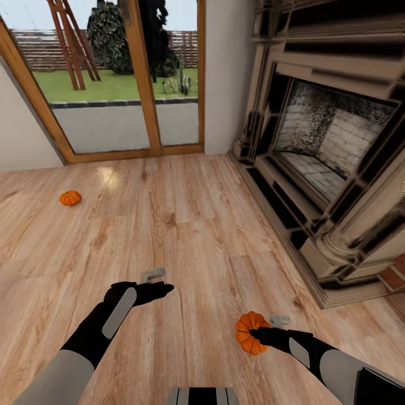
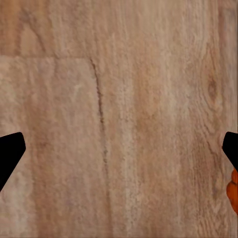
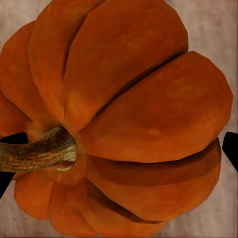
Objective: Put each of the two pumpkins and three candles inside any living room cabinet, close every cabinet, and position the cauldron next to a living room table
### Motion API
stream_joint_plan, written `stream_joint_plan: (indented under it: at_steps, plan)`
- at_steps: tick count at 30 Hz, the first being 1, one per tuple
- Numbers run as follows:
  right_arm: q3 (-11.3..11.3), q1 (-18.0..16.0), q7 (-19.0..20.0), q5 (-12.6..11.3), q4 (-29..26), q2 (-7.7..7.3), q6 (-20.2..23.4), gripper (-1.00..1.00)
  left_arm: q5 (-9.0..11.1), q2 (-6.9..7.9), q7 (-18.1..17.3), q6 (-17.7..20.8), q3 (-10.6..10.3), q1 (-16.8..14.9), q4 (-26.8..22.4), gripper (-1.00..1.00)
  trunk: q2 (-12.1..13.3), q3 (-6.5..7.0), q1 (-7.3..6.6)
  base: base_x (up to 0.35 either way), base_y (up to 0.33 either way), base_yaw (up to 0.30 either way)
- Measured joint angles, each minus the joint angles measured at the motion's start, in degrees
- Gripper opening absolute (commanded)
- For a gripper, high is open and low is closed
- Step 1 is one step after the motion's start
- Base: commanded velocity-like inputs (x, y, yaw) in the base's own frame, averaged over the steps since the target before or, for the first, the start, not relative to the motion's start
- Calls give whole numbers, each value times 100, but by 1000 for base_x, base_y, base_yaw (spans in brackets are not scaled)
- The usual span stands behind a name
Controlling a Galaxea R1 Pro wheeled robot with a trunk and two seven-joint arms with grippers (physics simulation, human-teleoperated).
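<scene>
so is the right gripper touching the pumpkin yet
Cannot tell. In the right wrist view the pumpkin sits between the right gripper fingertips, but neither contact nor gap shows plainly.

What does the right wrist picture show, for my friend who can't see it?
A big orange pumpkin sits very close up, its brown stem pointing to one side. The black tips of the right hand's fingers peek in at both edges, with pale wood floor behind.
</scene>
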Motion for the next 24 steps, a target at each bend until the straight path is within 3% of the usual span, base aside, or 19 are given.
stream_joint_plan:
  at_steps: [13, 24]
  plan:
    - [11, 0, 13, 14, -130, 0, -8, -100, -19, -9, 23, -5, 0, 0, 210, 100, 17, 298, -34, 0, 0, 11]
    - [27, 0, -27, 53, -139, -7, -1, -100, -21, 4, 56, -44, 47, -8, 984, 100, 32, 628, -62, 0, 0, 94]
